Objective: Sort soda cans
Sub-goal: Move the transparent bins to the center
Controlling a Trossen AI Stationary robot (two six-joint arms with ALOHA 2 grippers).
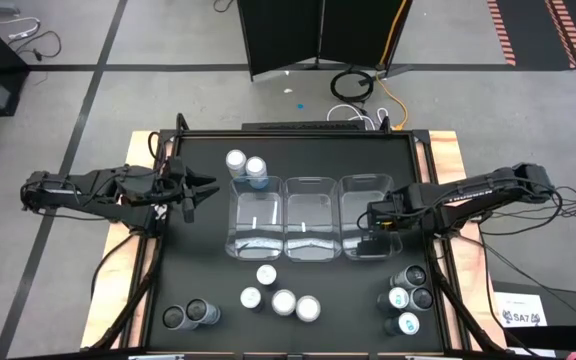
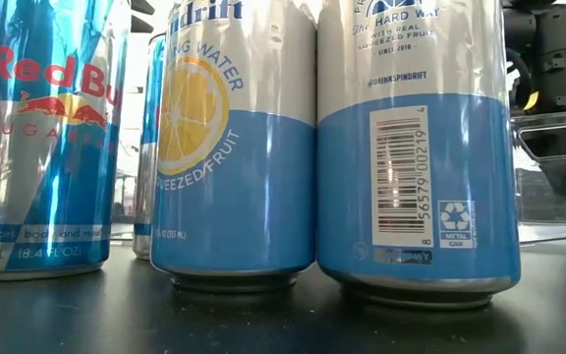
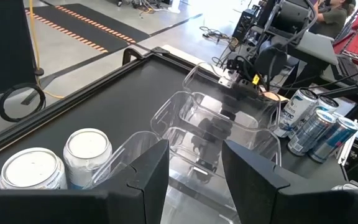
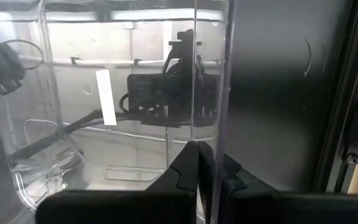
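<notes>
While both arms reach inward from opposite table edges, neither holds a can. The left gripper (image 1: 200, 190) stretches in from nine o'clock, held high and nearly level, its fingers (image 3: 146, 174) parted with only air between them. Just beyond its tips, toward two o'clock from it, stand two white-topped cans (image 1: 245, 166), touching each other and just beside the far corner of the left bin (image 1: 256, 215). The left wrist view shows that pair (image 3: 61, 163) close beside the fingers, apart from them.

The right gripper (image 1: 371, 213) comes from three o'clock, its arm bent slightly, its jaws closed on the thin clear wall of the right bin (image 1: 366, 190). A middle bin (image 1: 311, 212) stands between the two, all three in a row at the table's centre.

Other cans lie toward six o'clock: four white-topped ones (image 1: 280, 296) clustered near the middle, two dark ones (image 1: 189, 316) at seven o'clock, and a mixed group (image 1: 407, 295) at five o'clock near the table's right edge. Bare black tabletop (image 1: 208, 270) lies between the bins and these groups.
</notes>
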